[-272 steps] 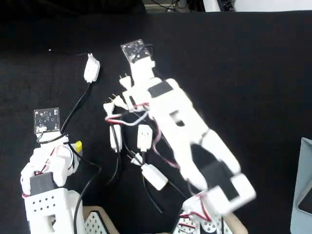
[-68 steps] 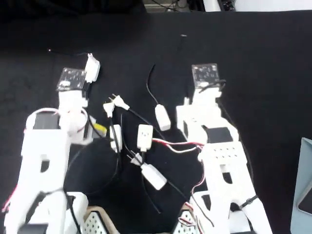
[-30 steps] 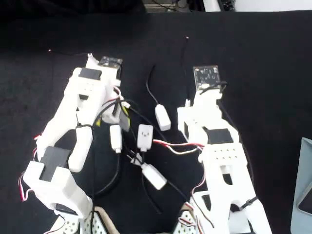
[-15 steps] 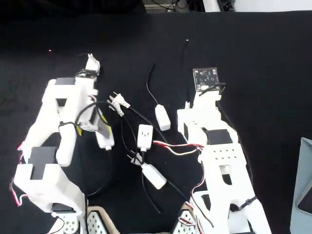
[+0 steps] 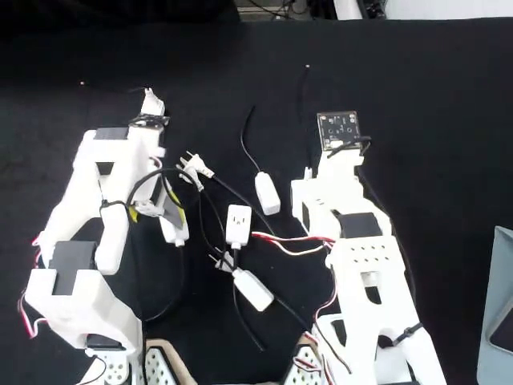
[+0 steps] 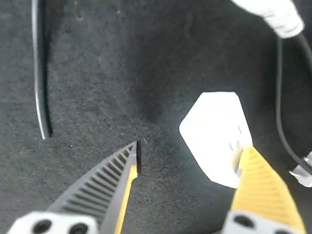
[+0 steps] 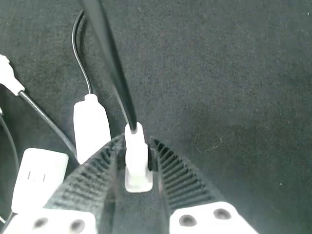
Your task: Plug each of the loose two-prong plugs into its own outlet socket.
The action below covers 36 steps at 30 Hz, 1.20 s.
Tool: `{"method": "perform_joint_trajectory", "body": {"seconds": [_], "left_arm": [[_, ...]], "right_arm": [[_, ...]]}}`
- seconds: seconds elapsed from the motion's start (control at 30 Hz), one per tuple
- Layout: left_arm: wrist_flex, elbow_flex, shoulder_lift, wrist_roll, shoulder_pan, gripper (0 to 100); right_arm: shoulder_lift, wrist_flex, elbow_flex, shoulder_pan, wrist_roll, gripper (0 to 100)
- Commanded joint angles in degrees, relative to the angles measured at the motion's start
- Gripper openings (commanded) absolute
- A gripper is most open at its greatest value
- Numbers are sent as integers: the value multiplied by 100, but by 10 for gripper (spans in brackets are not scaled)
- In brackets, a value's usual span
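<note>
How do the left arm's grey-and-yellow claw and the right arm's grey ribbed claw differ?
The left gripper is open, with a white outlet socket by one finger; the right gripper is shut on a white plug with a black cord. The left gripper's fingers show yellow; the right gripper's look grey. Both hang low over the black table.

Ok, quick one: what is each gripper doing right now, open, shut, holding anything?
Left gripper: open, white socket beside its yellow finger, not clamped.
Right gripper: shut on a white plug with a black cord.
</note>
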Motion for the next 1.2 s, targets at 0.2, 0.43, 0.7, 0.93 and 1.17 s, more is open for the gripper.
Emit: {"method": "perform_joint_trajectory", "body": {"seconds": [0.2,0.43,0.7,0.93,1.17], "left_arm": [[932,-857,-1222,176,-4,320],[378,-22,-1389,-229,-629,320],[-862,1068,-1389,-264,-523,320],[-879,936,-1398,237,444,320],[-862,857,-1415,475,1174,320]], "right_arm": [[-145,-105,-40,105,-44,11],[-145,-97,-40,105,-44,11],[-145,-88,-40,105,-44,11],[-145,-88,-40,105,-44,11],[-145,-79,-40,105,-44,11]]}}
